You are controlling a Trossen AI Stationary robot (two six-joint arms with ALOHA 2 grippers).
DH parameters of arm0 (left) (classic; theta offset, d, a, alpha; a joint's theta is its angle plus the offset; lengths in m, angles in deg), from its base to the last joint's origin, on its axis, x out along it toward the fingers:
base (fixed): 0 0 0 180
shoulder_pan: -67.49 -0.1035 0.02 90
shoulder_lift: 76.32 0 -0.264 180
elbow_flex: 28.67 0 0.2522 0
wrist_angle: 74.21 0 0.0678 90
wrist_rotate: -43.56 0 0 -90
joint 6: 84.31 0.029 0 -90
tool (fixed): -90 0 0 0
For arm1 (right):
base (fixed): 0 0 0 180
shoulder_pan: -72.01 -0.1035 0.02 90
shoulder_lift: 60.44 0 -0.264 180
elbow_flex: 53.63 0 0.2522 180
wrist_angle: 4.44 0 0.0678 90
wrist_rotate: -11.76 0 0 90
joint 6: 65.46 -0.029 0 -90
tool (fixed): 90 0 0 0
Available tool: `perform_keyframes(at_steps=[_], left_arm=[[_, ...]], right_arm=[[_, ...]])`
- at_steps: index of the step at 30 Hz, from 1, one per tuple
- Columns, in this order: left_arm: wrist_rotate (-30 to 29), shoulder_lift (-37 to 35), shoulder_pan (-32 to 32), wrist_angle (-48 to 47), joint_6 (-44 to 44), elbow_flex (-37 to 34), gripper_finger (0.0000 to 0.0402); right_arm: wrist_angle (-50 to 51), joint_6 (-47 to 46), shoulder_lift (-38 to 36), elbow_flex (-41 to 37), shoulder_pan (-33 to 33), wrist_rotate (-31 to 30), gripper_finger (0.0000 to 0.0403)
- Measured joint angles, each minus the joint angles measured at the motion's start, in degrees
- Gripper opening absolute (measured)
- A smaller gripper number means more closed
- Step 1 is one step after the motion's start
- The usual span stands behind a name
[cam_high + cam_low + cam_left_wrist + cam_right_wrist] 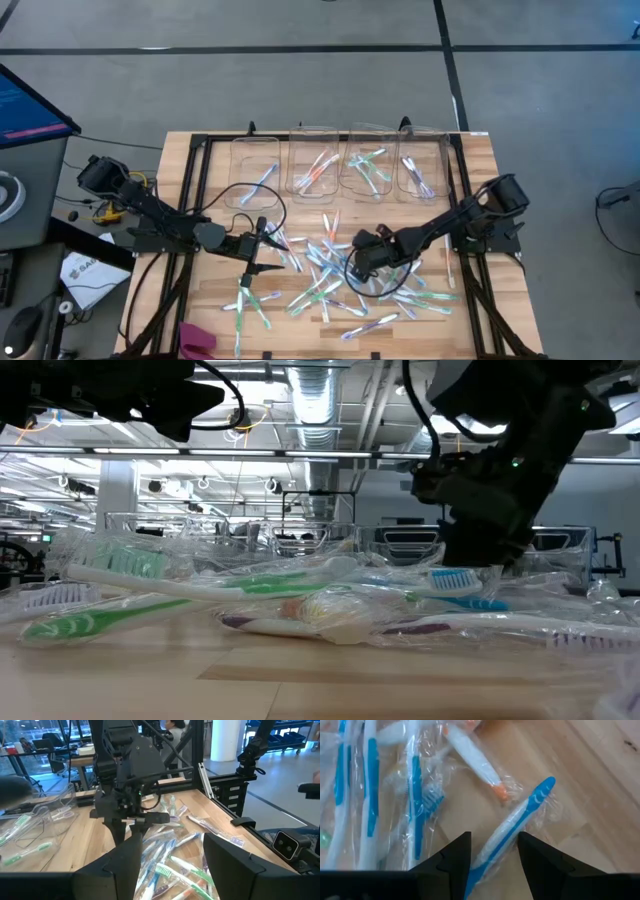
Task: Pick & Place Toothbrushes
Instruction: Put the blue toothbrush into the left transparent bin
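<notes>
Several wrapped toothbrushes [330,278] with blue, green, orange or purple accents lie scattered on the wooden table's middle. My right gripper [354,266] slants down over the pile. In its wrist view it is open [494,854], one finger on either side of a blue-and-white toothbrush [517,827] that lies flat on the wood in its clear wrapper. I see no contact with it. My left gripper [268,240] hangs level above the pile's left part, open [172,870] with nothing between its fingers, facing the right gripper [127,817].
Four clear bins [340,165] stand in a row at the table's far side, the leftmost holding one toothbrush and the others a few each. Black frame rails [190,200] run along the left and right sides. A pink object [197,340] lies at the near left corner.
</notes>
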Motion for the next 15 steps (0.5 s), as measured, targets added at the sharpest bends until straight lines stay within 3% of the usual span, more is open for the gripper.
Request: perform_keyframes(at_steps=[6, 13, 15], left_arm=[[0.00, 0.00, 0.00, 0.00, 0.00, 0.00, 0.0204], [0.00, 0.00, 0.00, -0.02, 0.00, 0.02, 0.0204], [0.00, 0.00, 0.00, -0.02, 0.00, 0.02, 0.0204]], right_arm=[[0.11, 1.88, 1.38, 1.03, 1.01, 2.07, 0.0130], [1.35, 3.43, 0.36, 1.17, 1.02, 3.02, 0.0027], [1.69, 4.15, 0.34, 1.17, 0.99, 3.17, 0.0014]])
